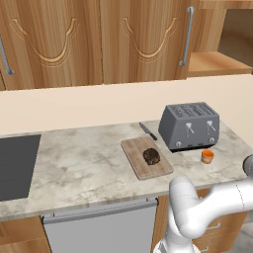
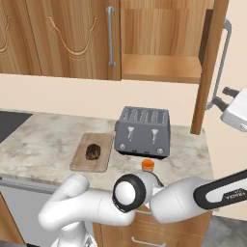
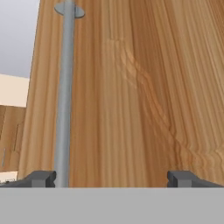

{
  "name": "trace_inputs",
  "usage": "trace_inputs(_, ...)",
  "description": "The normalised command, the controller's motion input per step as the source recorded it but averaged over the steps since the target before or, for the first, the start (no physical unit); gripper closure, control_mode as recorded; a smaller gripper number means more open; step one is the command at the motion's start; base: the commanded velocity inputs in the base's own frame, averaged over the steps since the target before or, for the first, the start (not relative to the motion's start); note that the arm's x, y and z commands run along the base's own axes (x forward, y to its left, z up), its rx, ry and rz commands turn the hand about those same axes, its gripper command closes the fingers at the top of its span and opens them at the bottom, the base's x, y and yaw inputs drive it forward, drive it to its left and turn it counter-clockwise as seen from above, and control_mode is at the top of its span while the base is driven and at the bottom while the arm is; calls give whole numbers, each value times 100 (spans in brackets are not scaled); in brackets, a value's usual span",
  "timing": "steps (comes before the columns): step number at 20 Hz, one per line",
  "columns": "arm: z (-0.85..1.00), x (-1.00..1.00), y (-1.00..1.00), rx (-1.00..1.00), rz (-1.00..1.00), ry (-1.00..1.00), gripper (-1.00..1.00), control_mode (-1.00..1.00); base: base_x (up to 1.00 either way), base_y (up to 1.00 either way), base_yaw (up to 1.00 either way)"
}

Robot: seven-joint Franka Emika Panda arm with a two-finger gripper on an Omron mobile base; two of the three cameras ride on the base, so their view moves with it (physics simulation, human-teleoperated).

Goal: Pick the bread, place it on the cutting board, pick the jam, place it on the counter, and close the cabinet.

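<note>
On the counter (image 1: 89, 163), the bread (image 1: 151, 156) sits on the cutting board (image 1: 138, 165), the jam (image 1: 207, 156) before the toaster (image 1: 190, 126). Up close, the open hand (image 3: 112, 178) faces the cabinet (image 3: 144, 96) door beside its handle (image 3: 64, 96); from the right, that door stands ajar.

cabinet (image 2: 208, 67) door's top is cut off; arm hides the counter (image 2: 43, 140) front.
</note>
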Motion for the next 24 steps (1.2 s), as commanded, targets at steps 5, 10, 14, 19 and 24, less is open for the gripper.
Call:
trace_inputs(5, 0, 17, 21, 0, 1, 3, -100, -100, 0, 0, 0)
trace_inputs(10, 0, 5, 18, 0, 1, 0, -100, -100, 0, 0, 0)
trace_inputs(14, 0, 0, 21, 0, 2, 0, -100, -100, 0, 0, 0)
trace_inputs(19, 0, 0, 19, 0, 3, 0, -100, -100, 0, 0, 0)
trace_inputs(24, 0, 0, 21, 0, 2, 0, -100, -100, 0, 0, 0)
